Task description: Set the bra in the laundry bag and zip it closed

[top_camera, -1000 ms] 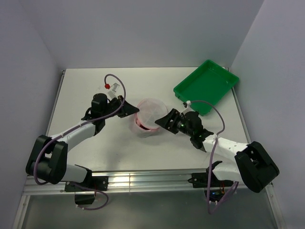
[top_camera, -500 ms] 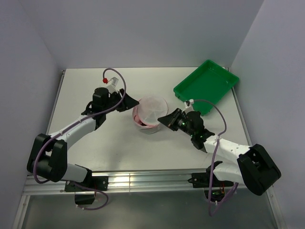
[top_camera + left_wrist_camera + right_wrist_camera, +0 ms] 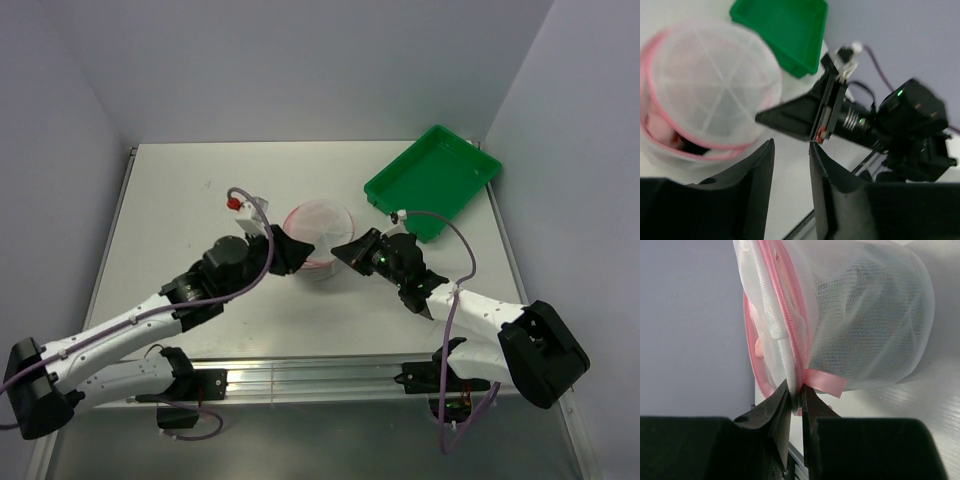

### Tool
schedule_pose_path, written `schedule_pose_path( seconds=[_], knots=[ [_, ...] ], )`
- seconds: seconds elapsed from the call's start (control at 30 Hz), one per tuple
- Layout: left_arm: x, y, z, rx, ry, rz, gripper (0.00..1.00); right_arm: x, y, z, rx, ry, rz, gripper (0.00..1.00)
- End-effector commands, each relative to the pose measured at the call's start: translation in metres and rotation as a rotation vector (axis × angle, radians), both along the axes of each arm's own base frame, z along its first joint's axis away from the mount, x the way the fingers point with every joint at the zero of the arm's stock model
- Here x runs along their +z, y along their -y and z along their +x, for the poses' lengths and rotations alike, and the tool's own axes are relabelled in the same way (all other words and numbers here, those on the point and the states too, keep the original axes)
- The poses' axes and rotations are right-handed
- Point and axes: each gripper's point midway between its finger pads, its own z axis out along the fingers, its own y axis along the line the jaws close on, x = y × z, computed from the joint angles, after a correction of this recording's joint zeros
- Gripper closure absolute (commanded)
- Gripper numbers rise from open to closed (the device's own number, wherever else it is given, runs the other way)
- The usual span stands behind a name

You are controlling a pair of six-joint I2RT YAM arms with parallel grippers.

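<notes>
Found laundry bag [image 3: 318,232] at mid-table, pink fabric [image 3: 660,127] inside, zip still gaping. Noted right hand [image 3: 796,390] newly clamped on the bag's rim by the ribbon tab [image 3: 826,382]. Noted left hand [image 3: 790,147] just released, jaws apart, empty. Judged as handover before zipping.

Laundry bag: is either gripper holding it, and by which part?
The right gripper pinches the laundry bag by its pink zip rim; the left gripper holds nothing.
</notes>
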Motion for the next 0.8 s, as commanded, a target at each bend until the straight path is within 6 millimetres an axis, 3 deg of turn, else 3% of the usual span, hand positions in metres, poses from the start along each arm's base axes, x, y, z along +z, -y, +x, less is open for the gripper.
schedule_pose_path(
  seconds=[0.0, 0.03, 0.1, 0.17, 0.2, 0.23, 0.37, 0.63, 0.77],
  knots=[
    [-0.060, 0.009, -0.009, 0.073, -0.103, 0.056, 0.61, 0.023, -0.007, 0.010, -0.020, 0.047, 0.025, 0.87],
    [-0.075, 0.020, -0.014, 0.055, -0.121, 0.080, 0.62, 0.022, -0.007, 0.009, -0.020, 0.043, 0.021, 0.88],
    [-0.077, 0.034, -0.013, 0.036, -0.117, 0.055, 0.62, 0.018, -0.008, 0.008, -0.017, 0.036, 0.016, 0.89],
    [-0.093, 0.047, -0.013, 0.027, -0.124, 0.080, 0.59, 0.018, -0.007, 0.007, -0.016, 0.037, 0.017, 0.92],
    [-0.088, 0.054, -0.010, 0.020, -0.113, 0.062, 0.58, 0.019, -0.007, 0.007, -0.017, 0.038, 0.018, 0.92],
    [-0.099, 0.059, -0.009, 0.013, -0.122, 0.086, 0.54, 0.018, -0.007, 0.006, -0.014, 0.037, 0.012, 0.92],
    [-0.109, 0.065, 0.004, 0.059, -0.106, 0.115, 0.51, 0.019, -0.007, 0.005, -0.006, 0.042, 0.009, 0.93],
    [-0.131, 0.068, 0.021, 0.133, -0.097, 0.148, 0.53, 0.019, -0.010, 0.001, 0.014, 0.037, 0.026, 0.93],
    [-0.125, 0.067, 0.027, 0.170, -0.059, 0.114, 0.56, 0.019, -0.011, -0.003, 0.021, 0.035, 0.035, 0.95]
  ],
)
